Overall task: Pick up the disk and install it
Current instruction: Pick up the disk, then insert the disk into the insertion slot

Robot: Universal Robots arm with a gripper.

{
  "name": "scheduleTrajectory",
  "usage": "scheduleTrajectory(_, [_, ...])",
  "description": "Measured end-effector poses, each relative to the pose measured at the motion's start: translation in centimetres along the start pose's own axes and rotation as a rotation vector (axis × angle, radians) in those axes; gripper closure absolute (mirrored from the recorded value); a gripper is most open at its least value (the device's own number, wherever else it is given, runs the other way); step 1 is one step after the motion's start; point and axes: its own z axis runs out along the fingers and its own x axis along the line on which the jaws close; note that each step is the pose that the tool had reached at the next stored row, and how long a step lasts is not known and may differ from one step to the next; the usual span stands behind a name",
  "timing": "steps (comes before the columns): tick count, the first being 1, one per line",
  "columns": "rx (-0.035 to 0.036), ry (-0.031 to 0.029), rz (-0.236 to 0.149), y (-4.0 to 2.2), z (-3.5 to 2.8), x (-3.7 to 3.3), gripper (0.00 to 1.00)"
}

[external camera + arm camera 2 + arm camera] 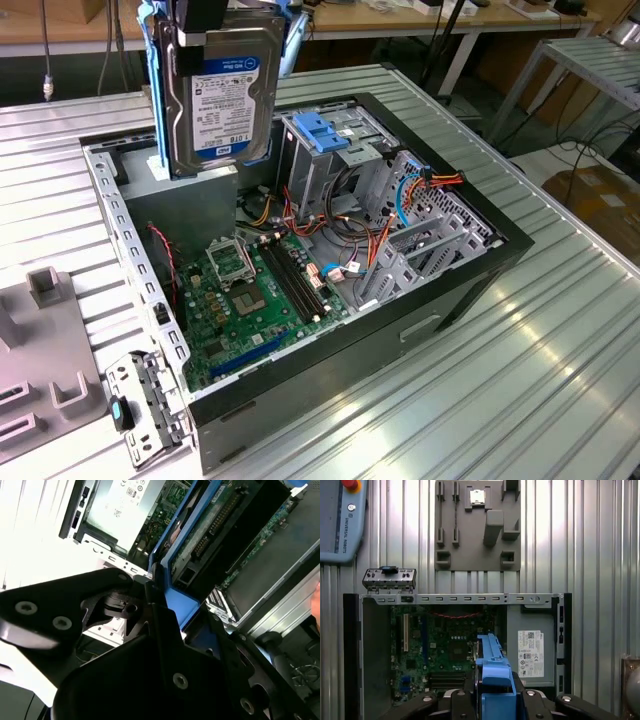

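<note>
1. The gripper (208,28) is at the top of the exterior view, its black fingers (150,605) closed on the disk (225,95) and clamping it by its upper end.
2. The disk hangs upright, its white-and-blue label facing the exterior camera and a bright blue side rail (155,100) running down its edge on the exterior view's left.
3. It is held over the open computer case (470,290), toward the case's far corner on the exterior view's left, in front of the grey power supply (530,652). Whether its lower edge touches anything there cannot be told.
4. In the first wrist view the disk appears edge-on, a blue rail between the black fingers, above the seam between the motherboard (440,645) and the power supply with its white sticker.
5. Inside the case, a metal drive cage (345,170) stands beside the motherboard, with a flat blue latch plate (322,130) on top and bundles of orange, red and blue cables next to it.
6. The case lies on its side on a ribbed metal table (520,380).
7. A grey fixture plate (477,525) rests on the table near the case's open edge, with a small metal bracket (389,577) just beside the case rim and a teach pendant (340,520) further off.
</note>
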Motion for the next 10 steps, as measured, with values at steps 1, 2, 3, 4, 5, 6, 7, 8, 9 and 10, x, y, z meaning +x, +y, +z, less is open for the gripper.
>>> scheduleTrajectory(1, [0.0001,0.0000,0.000,-0.01,0.00,0.01,0.63])
scheduleTrajectory(2, [0.0000,-0.0001,0.000,-0.03,0.00,0.01,0.63])
scheduleTrajectory(3, [0.0001,0.0000,0.000,-0.05,0.00,0.02,0.63])
scheduleTrajectory(4, [0.0001,0.0000,0.000,-0.05,0.00,0.02,0.63])
scheduleTrajectory(5, [0.0001,0.0000,0.000,-0.06,0.00,0.02,0.63])
scheduleTrajectory(6, [0.0001,0.0000,0.000,-0.06,0.00,0.02,0.63])
scheduleTrajectory(7, [0.0001,-0.0001,0.000,-0.07,0.00,0.02,0.63])
scheduleTrajectory(8, [0.0001,0.0000,0.000,-0.07,0.00,0.02,0.63])
scheduleTrajectory(9, [0.0001,-0.0001,0.000,-0.07,0.00,0.03,0.63])
scheduleTrajectory(10, [0.0000,0.0000,0.000,-0.07,0.00,0.08,0.63])
